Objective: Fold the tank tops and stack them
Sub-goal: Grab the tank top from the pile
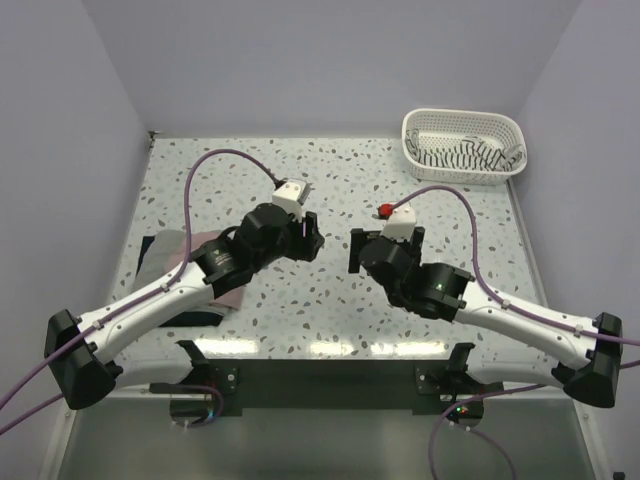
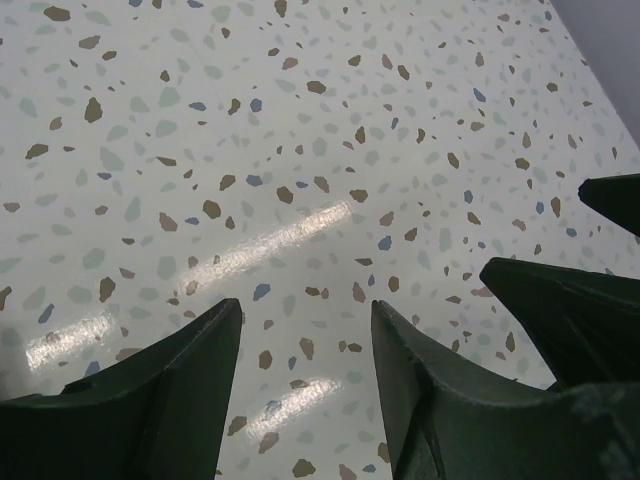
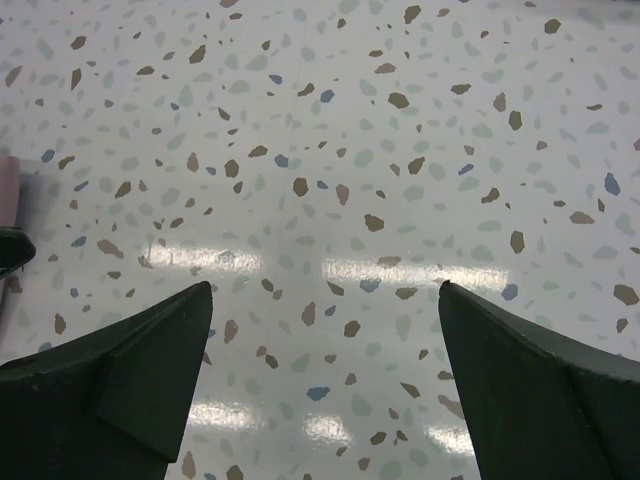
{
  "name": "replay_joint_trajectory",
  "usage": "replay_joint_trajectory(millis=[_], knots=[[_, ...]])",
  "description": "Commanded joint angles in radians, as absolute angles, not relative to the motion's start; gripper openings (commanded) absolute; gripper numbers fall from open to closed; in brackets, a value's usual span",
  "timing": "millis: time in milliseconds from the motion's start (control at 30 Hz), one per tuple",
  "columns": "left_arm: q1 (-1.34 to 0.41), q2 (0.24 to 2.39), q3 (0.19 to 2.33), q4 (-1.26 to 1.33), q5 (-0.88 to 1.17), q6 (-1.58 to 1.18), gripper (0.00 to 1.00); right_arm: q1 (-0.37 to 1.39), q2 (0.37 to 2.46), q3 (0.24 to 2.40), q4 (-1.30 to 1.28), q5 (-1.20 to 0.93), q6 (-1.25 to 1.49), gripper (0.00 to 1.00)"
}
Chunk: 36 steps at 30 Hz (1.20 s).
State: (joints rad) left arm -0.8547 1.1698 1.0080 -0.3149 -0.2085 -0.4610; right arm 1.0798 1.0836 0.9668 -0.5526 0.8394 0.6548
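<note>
Top external view: both arms reach in over the speckled table (image 1: 330, 170) and their heads nearly meet near its middle, the left gripper (image 1: 312, 236) pointing toward 3 o'clock and the right gripper (image 1: 356, 250) toward 9 o'clock, close but apart. Neither holds cloth.

In the left wrist view the left gripper (image 2: 305, 322) has its jaws spread, with only bare table between them. The right gripper (image 3: 325, 300) is parted wider still, also over bare table.

The white basket (image 1: 415, 140) sits at about 1 o'clock in the far right corner, and the striped tank top (image 1: 460, 155) lies crumpled inside it. The pink tank top (image 1: 230, 297) and the dark tank top (image 1: 198, 316) lie together at about 8 o'clock, partly hidden under the left arm. A sliver of pink cloth (image 3: 8, 195) shows at the 9 o'clock edge of the right wrist view.
</note>
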Motion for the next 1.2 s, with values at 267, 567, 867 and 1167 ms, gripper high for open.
replay_joint_trajectory(millis=[267, 567, 867, 1167], knots=[[-0.845, 1.146, 1.035, -0.301, -0.204, -0.462, 0.6, 0.838, 1.286, 1.2, -0.557, 0.649, 0.496, 0.99], [-0.747, 1.152, 1.028, -0.311, -0.075, -0.495, 0.6, 0.252, 1.802, 1.699, -0.419, 0.422, 0.38, 0.99], [-0.71, 1.146, 1.042, -0.337, -0.012, -0.5, 0.6, 0.104, 2.368, 2.257, -0.425, 0.499, 0.305, 0.99], [-0.707, 1.192, 1.054, -0.364, -0.02, -0.488, 0.6, 0.04, 2.542, 2.353, -0.356, 0.42, 0.325, 0.99]])
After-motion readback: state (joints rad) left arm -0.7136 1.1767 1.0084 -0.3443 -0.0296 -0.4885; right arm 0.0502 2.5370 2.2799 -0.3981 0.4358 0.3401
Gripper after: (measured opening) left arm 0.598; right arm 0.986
